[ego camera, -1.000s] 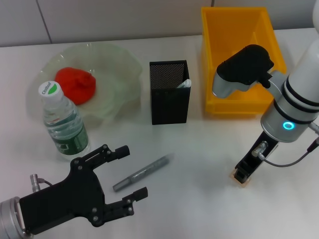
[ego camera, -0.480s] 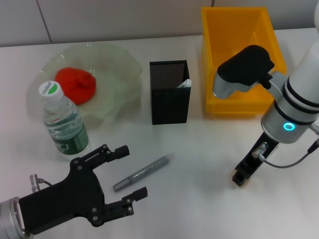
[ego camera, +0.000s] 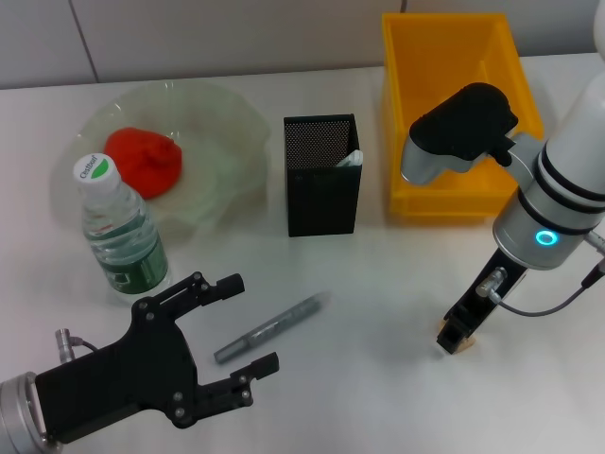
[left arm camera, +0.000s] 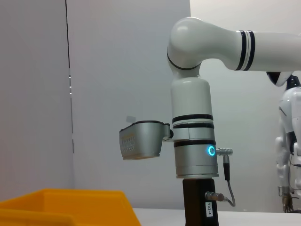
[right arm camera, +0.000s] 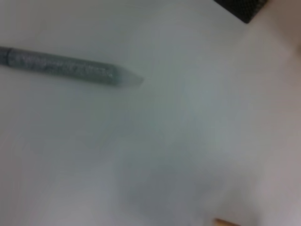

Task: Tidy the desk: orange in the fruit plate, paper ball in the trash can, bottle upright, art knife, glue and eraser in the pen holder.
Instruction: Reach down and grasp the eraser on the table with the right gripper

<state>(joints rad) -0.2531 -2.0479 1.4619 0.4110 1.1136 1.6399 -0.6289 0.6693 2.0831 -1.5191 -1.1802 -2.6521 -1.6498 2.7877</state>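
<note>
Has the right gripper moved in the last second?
No. The right gripper has only opened its fingers a little and stays low over the eraser.

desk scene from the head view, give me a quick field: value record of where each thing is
orange: in fruit plate
bottle: upright, in front of the plate
pen holder: centre, something white sticking out
trash can: far right
art knife: flat on desk, in front of pen holder
eraser: on desk under right claw
left claw: open, near the knife

White-silver arm, glowing cyan ring, black end effector (ego camera: 458, 333) — grey cable
</note>
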